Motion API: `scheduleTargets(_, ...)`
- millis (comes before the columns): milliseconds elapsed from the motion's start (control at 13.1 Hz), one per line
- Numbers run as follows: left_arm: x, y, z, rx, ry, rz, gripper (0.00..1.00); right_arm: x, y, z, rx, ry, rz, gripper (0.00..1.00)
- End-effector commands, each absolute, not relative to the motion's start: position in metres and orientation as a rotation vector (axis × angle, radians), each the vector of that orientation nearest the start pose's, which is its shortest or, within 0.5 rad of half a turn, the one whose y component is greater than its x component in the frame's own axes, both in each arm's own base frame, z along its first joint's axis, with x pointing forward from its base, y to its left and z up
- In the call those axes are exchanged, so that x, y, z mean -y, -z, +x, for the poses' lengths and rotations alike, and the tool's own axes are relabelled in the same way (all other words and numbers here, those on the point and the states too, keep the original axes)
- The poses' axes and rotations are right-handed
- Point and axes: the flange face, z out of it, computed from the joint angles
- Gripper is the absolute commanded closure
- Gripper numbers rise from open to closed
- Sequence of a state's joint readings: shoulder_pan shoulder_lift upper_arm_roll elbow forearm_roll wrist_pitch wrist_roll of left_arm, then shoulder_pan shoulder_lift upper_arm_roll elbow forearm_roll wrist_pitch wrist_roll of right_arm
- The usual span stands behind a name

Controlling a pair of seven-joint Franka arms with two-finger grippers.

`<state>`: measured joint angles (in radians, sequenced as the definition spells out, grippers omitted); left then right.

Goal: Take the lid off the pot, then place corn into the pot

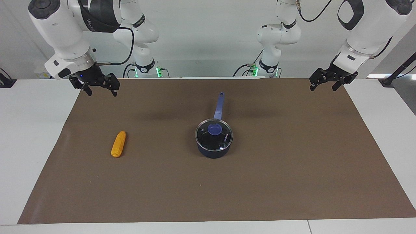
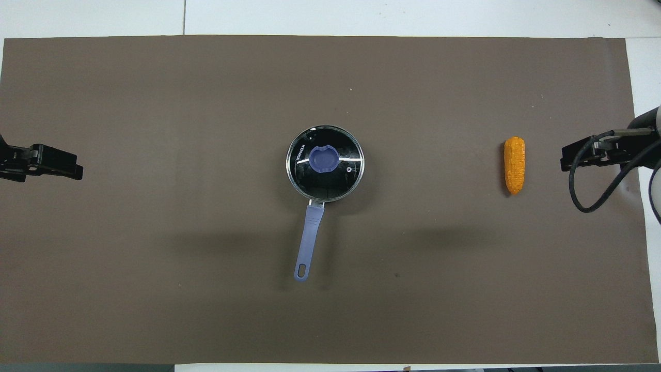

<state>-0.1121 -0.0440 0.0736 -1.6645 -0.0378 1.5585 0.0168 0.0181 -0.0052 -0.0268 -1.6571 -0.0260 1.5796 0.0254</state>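
Note:
The dark navy pot (image 1: 213, 153) stands mid-table with the glass lid (image 1: 214, 136) on it, blue knob in the lid's centre. Its long blue handle (image 1: 218, 107) points toward the robots. The lid (image 2: 325, 163) and handle (image 2: 311, 230) also show in the overhead view. The orange-yellow corn (image 1: 118, 144) lies on the mat toward the right arm's end; it also shows in the overhead view (image 2: 515, 164). My right gripper (image 1: 101, 92) is open and empty, raised over the mat's edge. My left gripper (image 1: 322, 87) is open and empty, raised at the other end. Both arms wait.
A brown mat (image 1: 260, 182) covers most of the white table (image 1: 29, 146). The grippers' tips show at the overhead view's edges: the left gripper (image 2: 41, 163) and the right gripper (image 2: 594, 155).

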Motion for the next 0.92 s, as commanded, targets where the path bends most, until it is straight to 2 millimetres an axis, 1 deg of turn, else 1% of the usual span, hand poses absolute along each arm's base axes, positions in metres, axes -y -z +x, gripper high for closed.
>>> scheduleTargets(0, 0.026, -0.605, 0.529, -0.090, -0.103, -3.167, 0.00, 0.021, -0.601, 0.543, -0.088, -0.071, -3.158, 0.00)
scheduleTargets(229, 0.021, -0.605, 0.530, -0.073, -0.091, -3.170, 0.00, 0.023, -0.601, 0.543, -0.100, -0.070, -3.158, 0.00)
scheduleTargets(382, 0.021, -0.604, 0.529, -0.068, -0.094, -3.173, 0.00, 0.024, -0.604, 0.549, -0.081, 0.009, -3.158, 0.00)
scheduleTargets(535, 0.022, -0.602, 0.528, -0.068, -0.106, -3.172, 0.00, 0.027, -0.605, 0.555, -0.109, 0.089, -3.156, 0.00)
scheduleTargets(611, 0.022, -0.602, 0.528, -0.067, -0.099, -3.173, 0.00, 0.025, -0.604, 0.559, -0.104, 0.135, -3.152, 0.00)
scheduleTargets(688, 0.025, -0.603, 0.529, -0.077, -0.094, -3.172, 0.00, 0.017, -0.602, 0.560, -0.100, 0.159, -3.142, 0.00)
scheduleTargets(764, 0.028, -0.603, 0.529, -0.082, -0.092, -3.172, 0.00, 0.015, -0.589, 0.558, -0.107, 0.183, -3.138, 0.00)
scheduleTargets(841, 0.029, -0.603, 0.529, -0.087, -0.089, -3.172, 0.00, 0.014, -0.579, 0.559, -0.102, 0.271, -3.129, 0.00)
